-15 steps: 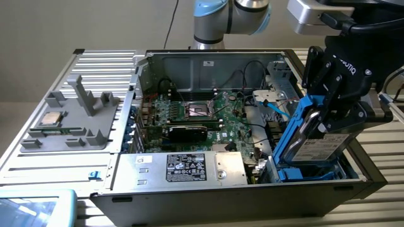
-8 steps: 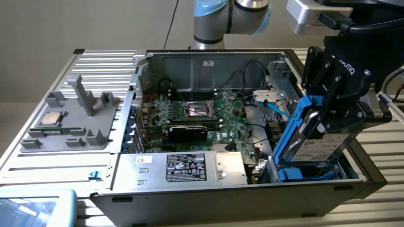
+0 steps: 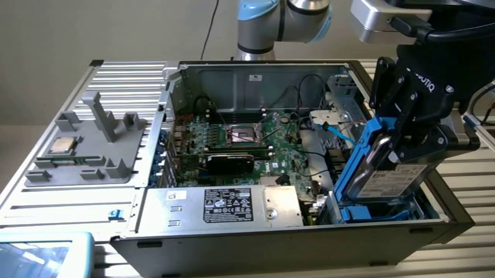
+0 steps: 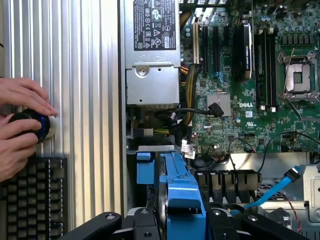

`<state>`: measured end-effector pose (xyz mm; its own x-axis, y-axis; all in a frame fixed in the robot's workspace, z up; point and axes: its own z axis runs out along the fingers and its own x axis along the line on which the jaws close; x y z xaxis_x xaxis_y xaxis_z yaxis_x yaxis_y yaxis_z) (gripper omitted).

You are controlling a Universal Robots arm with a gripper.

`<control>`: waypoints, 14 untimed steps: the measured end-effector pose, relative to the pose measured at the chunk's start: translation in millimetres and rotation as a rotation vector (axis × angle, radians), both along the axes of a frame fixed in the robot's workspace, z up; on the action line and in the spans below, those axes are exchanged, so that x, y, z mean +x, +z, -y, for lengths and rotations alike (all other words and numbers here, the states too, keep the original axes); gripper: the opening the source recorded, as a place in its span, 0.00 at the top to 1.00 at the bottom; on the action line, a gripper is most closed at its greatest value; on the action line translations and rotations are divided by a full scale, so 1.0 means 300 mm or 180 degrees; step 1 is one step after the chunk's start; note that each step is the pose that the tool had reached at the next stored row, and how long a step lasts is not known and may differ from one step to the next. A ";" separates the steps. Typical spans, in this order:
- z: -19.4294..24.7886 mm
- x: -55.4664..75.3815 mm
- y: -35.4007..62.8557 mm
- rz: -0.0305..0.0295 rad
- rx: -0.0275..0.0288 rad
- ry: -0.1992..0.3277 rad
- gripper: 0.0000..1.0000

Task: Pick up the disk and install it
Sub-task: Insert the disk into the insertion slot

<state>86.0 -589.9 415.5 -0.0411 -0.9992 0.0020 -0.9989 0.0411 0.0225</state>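
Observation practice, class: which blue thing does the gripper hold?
The disk in its blue carrier, standing tilted in the case; the thin blue cable and small blue clip are untouched.

Plain beige wall [image 3: 93, 29] behind, bare, softly and evenly lit. Thin black cable [image 3: 208, 29] running up wall. Desk [image 3: 464, 249] of ribbed pale metal slats, light sheen.

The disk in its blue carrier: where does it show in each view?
Exterior view: at the exterior view's right, the disk tilted in the hand above the open case.
Wrist view: the disk edge-on, close to the camera, blue carrier foremost.
Shared landmark: the silver power supply with its black label.
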 end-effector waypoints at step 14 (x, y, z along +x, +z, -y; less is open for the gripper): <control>0.005 0.001 -0.009 0.0000 0.0000 0.0000 0.63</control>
